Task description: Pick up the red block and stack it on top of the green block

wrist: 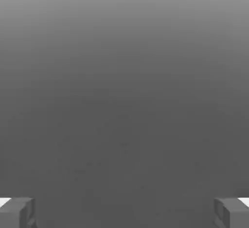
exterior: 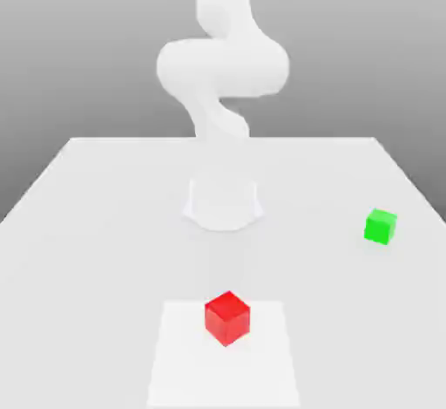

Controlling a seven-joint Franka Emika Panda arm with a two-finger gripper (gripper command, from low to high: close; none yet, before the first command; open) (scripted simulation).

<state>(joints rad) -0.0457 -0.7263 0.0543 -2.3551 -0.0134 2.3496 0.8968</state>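
In hand view, your jaws (wrist: 124, 213) stand wide open, nothing between them. In exterior view, your white arm (exterior: 223, 67) rises from its base (exterior: 223, 202) on pale desk (exterior: 96, 268). Red block (exterior: 227, 318) sits in front of base, on brighter white square (exterior: 222, 372), near its far edge, turned corner-forward. Green block (exterior: 380, 227) rests on desk toward exterior view's right, well apart from red block and farther back.

Smooth, plastic-looking white robot arm (exterior: 223, 67); smooth, matt pale tabletop (exterior: 104, 250). The bright red cube (exterior: 227, 318) and bright green cube (exterior: 380, 227) have smooth, plain faces, like plastic.
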